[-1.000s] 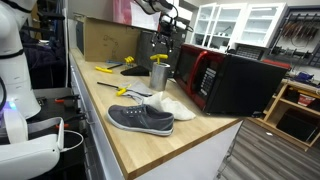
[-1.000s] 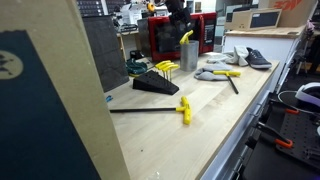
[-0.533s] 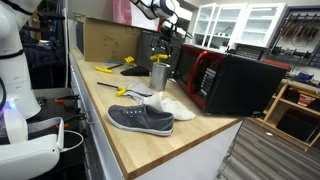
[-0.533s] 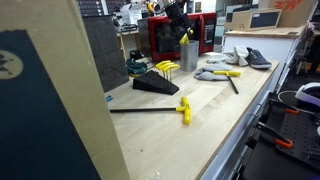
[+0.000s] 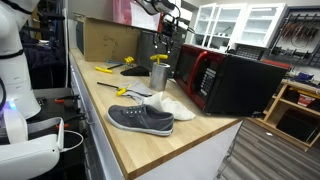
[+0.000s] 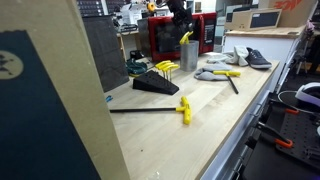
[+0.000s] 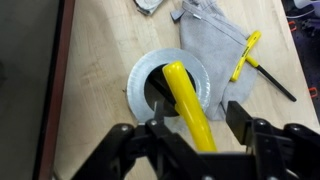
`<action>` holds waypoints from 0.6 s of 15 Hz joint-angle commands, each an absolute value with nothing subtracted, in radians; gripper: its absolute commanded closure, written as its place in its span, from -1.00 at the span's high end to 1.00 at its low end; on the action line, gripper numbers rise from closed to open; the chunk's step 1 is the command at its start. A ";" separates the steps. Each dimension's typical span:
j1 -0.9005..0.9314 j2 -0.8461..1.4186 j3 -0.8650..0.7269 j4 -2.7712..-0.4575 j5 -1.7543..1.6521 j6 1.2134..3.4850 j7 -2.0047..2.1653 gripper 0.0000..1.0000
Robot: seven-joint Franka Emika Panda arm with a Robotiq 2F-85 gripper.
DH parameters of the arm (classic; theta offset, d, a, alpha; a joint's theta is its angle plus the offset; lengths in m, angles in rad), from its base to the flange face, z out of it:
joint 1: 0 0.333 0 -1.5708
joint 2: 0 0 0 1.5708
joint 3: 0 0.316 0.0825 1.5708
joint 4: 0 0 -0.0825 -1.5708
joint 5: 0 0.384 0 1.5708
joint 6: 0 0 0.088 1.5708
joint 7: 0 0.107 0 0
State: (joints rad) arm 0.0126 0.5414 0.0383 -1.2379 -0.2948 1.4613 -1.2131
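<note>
I'm hovering the gripper over the metal cup; its yellow handle is slanting 11 to 5 o'clock between my unclenched jaws.

Lower end of yellow tool hidden behind the pincer, near rim of metal cup likewise, glove cut off by top edge

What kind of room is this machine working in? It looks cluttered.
Most likely a workshop or lab. There is a long wooden workbench with a yellow-handled T wrench and a stand of hex keys lying on it, and what looks like a wall of hanging tools behind.
</note>
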 commanded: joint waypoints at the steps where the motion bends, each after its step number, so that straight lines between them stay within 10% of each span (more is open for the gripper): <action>1: 0.004 0.520 0.042 -1.259 -0.308 1.445 -1.243 -0.28; 2: 0.003 0.519 0.043 -1.267 -0.309 1.450 -1.245 -0.43; 3: 0.004 0.518 0.044 -1.276 -0.313 1.457 -1.246 0.41; 5: 0.007 0.517 0.045 -1.288 -0.319 1.465 -1.245 0.34; 8: 0.012 0.511 0.049 -1.308 -0.327 1.472 -1.247 0.74; 9: 0.012 0.509 0.050 -1.315 -0.328 1.480 -1.245 0.25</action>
State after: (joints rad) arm 0.0101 0.5415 0.0427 -1.2698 -0.3015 1.4611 -1.2149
